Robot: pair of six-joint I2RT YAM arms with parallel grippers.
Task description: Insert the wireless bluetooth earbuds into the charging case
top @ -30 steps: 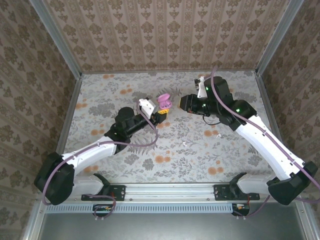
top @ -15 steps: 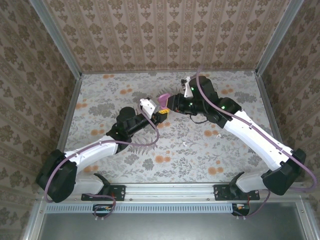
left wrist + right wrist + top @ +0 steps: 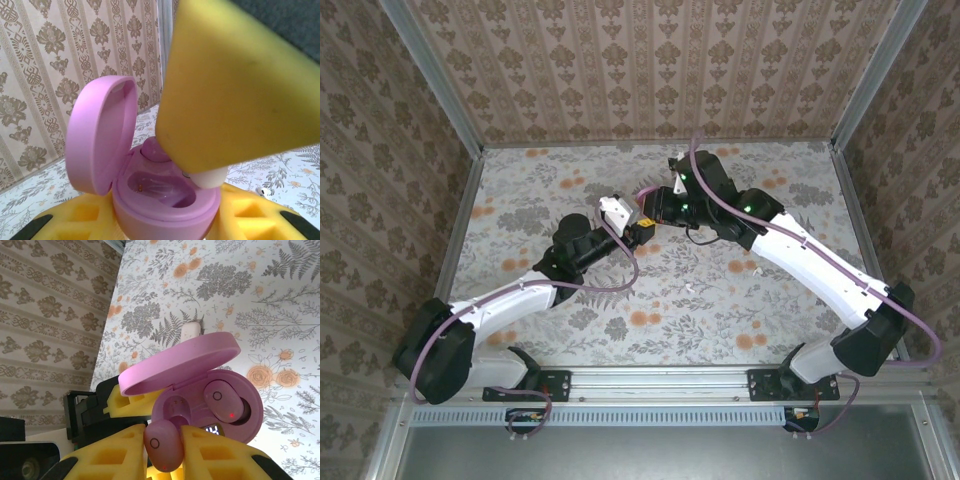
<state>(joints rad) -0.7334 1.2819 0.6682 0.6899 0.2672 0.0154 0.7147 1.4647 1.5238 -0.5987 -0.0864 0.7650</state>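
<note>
Since one second ago, the right arm has swung toward 9 o'clock in the top view. The right gripper (image 3: pixel 658 203) now sits just at 1 o'clock of the left gripper (image 3: pixel 642 232). The left gripper clamps the pink charging case (image 3: pixel 250 416), whose lid (image 3: pixel 180 364) is raised. The right gripper pinches one earbud (image 3: pixel 162 445) at the case's 7 o'clock rim, beside the vacant socket (image 3: pixel 172 407). The second earbud (image 3: pixel 223 401) is seated at 3 o'clock inside the case.
</note>
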